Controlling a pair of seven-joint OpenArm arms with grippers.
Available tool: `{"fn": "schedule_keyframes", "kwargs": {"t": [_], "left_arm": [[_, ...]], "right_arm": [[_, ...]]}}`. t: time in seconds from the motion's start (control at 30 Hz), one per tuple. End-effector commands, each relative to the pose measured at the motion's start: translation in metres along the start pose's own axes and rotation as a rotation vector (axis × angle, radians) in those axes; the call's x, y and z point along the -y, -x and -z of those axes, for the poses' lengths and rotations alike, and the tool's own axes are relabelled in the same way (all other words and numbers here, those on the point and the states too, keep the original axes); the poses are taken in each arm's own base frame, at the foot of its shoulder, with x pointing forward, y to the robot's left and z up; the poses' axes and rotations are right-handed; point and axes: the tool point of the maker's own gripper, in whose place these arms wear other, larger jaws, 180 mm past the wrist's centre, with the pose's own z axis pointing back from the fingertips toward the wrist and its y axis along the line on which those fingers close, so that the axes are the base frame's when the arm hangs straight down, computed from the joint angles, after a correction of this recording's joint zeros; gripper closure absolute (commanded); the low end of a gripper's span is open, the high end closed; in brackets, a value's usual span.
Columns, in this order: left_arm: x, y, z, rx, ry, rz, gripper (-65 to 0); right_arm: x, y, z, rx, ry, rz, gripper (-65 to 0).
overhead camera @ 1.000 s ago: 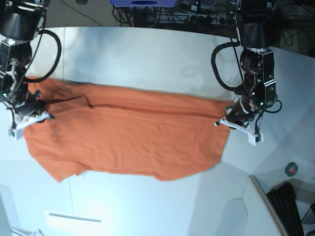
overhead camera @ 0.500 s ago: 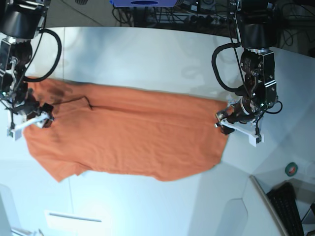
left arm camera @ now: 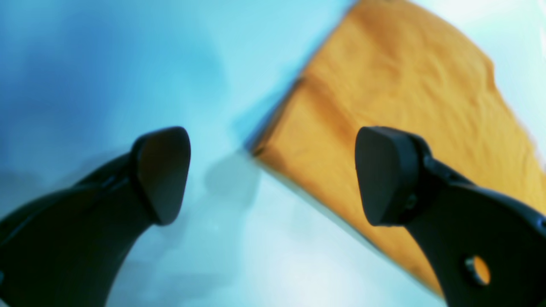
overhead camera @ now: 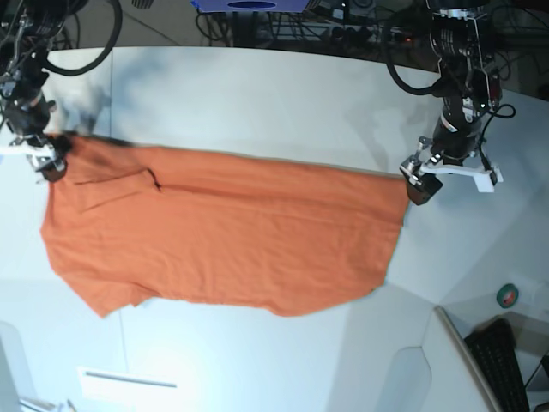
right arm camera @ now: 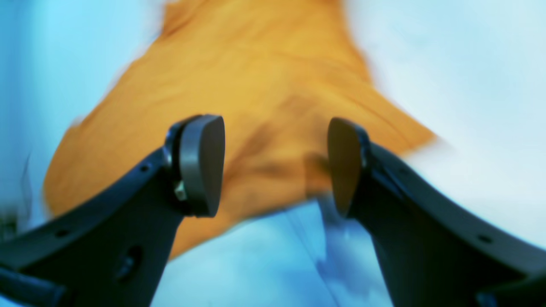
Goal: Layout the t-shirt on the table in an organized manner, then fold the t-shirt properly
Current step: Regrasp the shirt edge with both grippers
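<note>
The orange t-shirt [overhead camera: 223, 236] lies spread out across the white table [overhead camera: 257, 94], one sleeve at its left end. My left gripper [overhead camera: 446, 178] hangs open just off the shirt's right upper corner. In the left wrist view that gripper [left arm camera: 273, 175] holds nothing, and the t-shirt [left arm camera: 384, 85] corner lies below, between its fingers. My right gripper [overhead camera: 36, 157] is open over the shirt's left upper corner. In the right wrist view its spread fingers [right arm camera: 200, 166] frame the t-shirt [right arm camera: 256, 76], with nothing held.
A green tape roll [overhead camera: 509, 295] and a dark keyboard [overhead camera: 506, 360] sit at the lower right, beyond the table's curved edge. Cables [overhead camera: 343, 30] run along the back. A white label [overhead camera: 127, 378] lies near the front left.
Both grippers have opened and let go of the shirt's end corners, then risen and moved toward the back. The shirt's left corner lies about where it was before.
</note>
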Motion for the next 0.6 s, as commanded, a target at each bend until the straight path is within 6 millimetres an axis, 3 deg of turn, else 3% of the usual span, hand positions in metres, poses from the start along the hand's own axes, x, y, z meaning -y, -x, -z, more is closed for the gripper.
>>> {"fn": "schedule_keyframes", "kwargs": {"t": [0.0, 0.13, 0.3, 0.43, 0.57], "left_arm": [[0.004, -0.010, 0.001, 0.028, 0.024, -0.011, -57.6], [0.003, 0.011, 0.008, -0.031, 0.048, 0.011, -57.6], [0.002, 0.027, 0.022, -0.078, 0.064, 0.001, -54.5], [0.003, 0.025, 0.028, -0.079, 0.061, -0.010, -48.9], [0.006, 0.020, 0.034, -0.073, 0.065, -0.017, -47.9]], "right_arm": [[-0.002, -0.013, -0.003, 0.047, -0.017, 0.017, -36.3], [0.024, 0.005, 0.001, 0.017, 0.045, 0.089, -36.5], [0.040, 0.019, 0.008, -0.007, 0.085, 0.126, -36.3], [0.042, 0.025, 0.008, -0.015, 0.093, 0.137, -36.2], [0.054, 0.038, 0.010, -0.043, 0.135, 0.168, -36.2]]}}
